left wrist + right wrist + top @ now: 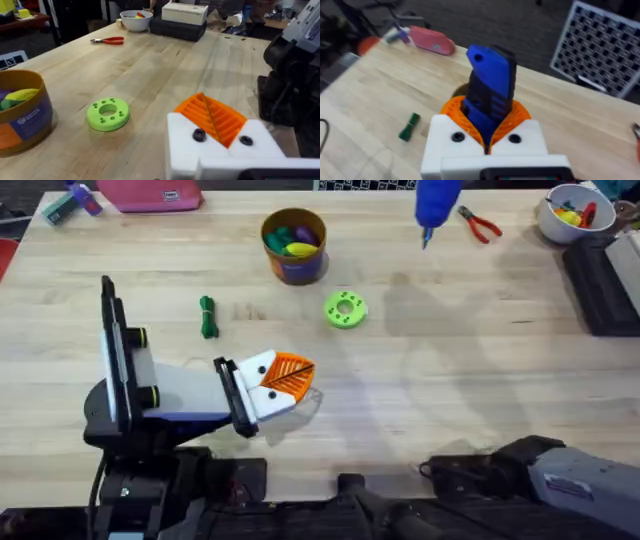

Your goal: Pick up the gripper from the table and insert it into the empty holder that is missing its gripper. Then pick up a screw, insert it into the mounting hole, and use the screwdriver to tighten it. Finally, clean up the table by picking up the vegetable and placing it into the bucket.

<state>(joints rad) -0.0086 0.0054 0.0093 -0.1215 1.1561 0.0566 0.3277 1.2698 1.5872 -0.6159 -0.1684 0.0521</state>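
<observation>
One label can be made out, a purple band with pale lettering on the bucket [22, 117], though the lettering is too small to read. Left gripper [290, 375] sits low over the near left part of the table [480, 380], its white mounts and orange ribbed pads drawn together with nothing between them; the left wrist view shows the pads meeting in a wedge [212, 117]. Right gripper [487, 135] is pinching the screwdriver [490, 90], the blue body standing up between its orange pads. Overhead, the screwdriver [437, 205] shows at the far edge of the table, tip pointing down at the wood, just beside the red-handled pliers [480, 225]. Vegetable [207, 317], slim and dark green, lies on the bare wood on the left half, beyond the left gripper and apart from it; it also shows in the right wrist view [409, 127], well apart from the screwdriver. Bucket [294, 245] stands farther back near the middle, already holding yellow, green and purple toy pieces. Green disc with holes [346, 310] lies between bucket and left gripper, near neither. White bowl [572, 215] with coloured items sits at the far right corner; a pink case [150, 194] lies at the far left edge.
</observation>
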